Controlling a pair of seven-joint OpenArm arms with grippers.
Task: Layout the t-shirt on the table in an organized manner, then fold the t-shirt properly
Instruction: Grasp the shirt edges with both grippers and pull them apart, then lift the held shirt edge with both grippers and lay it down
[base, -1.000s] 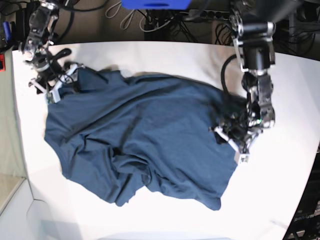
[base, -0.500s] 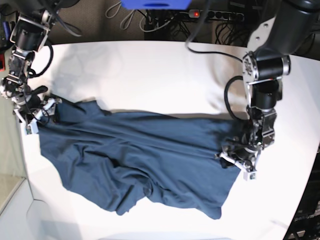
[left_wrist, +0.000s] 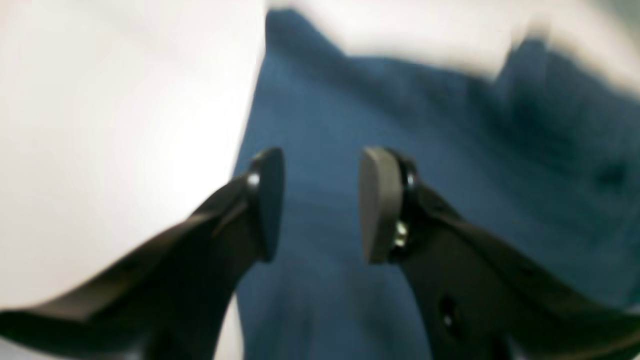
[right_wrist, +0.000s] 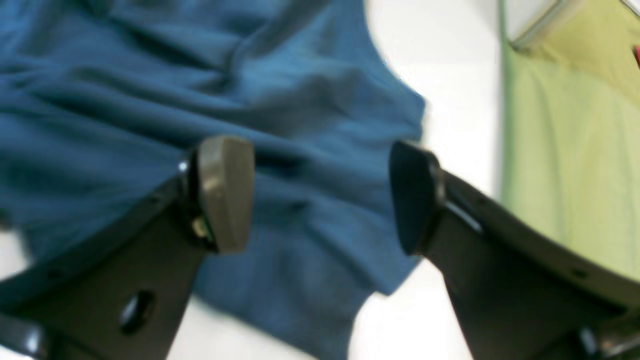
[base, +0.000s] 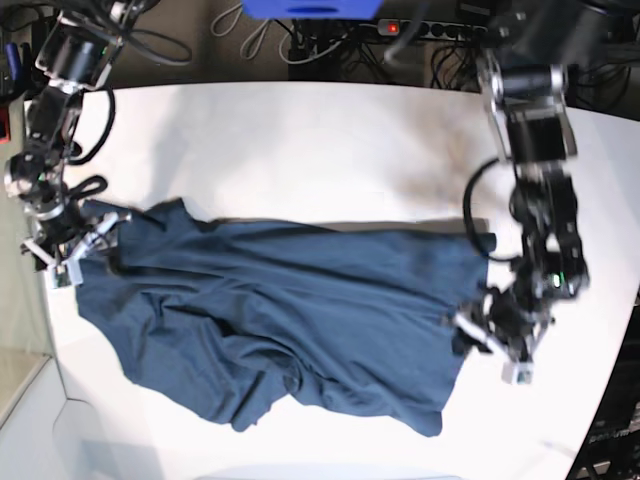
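Now the layout step: both the left gripper (left_wrist: 320, 202) and right gripper (right_wrist: 320, 195) hang spread over the rumpled t-shirt (base: 290, 315), gripping nothing; next, regrasp 2 edges and smooth it across the table (base: 300, 150).

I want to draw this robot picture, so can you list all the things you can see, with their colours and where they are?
t-shirt: one, dark navy blue, spread wrinkled across the middle of the table.
table: one, white, under everything.
cables: several, black and white, behind the table's far edge.
power strip: one, black with a red light, at the back.
blue object: one, at the top edge.
left gripper: one, black, open over the shirt's edge.
right gripper: one, black, open over the shirt's other end.
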